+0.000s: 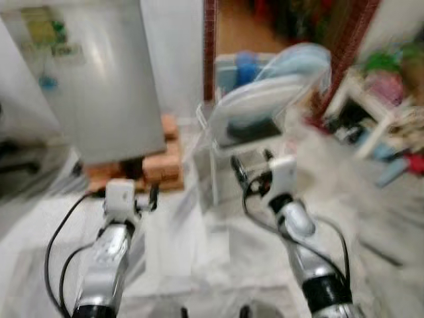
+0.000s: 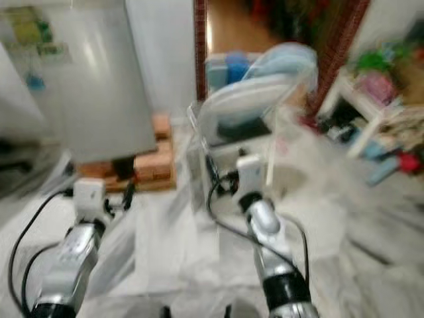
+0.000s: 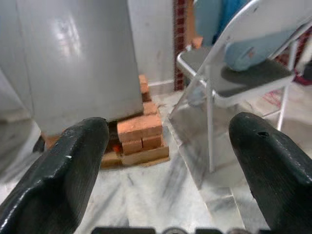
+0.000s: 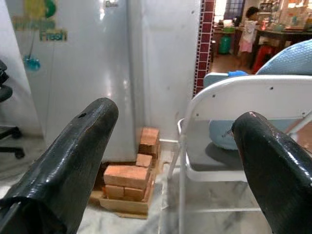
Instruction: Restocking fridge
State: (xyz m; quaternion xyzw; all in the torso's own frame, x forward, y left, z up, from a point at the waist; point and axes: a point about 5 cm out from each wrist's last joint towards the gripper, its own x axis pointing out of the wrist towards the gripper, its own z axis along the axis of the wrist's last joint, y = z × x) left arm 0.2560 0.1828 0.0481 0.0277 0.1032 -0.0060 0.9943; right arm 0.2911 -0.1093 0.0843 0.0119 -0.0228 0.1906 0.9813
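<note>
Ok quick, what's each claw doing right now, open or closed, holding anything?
Left claw: open, holding nothing, aimed at the stacked orange bricks.
Right claw: open, holding nothing, facing the grey folding metal chair.

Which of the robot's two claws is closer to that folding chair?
The right claw: it reaches almost to the folding chair. The left claw is off to the side, nearer the bricks under the fridge.
</note>
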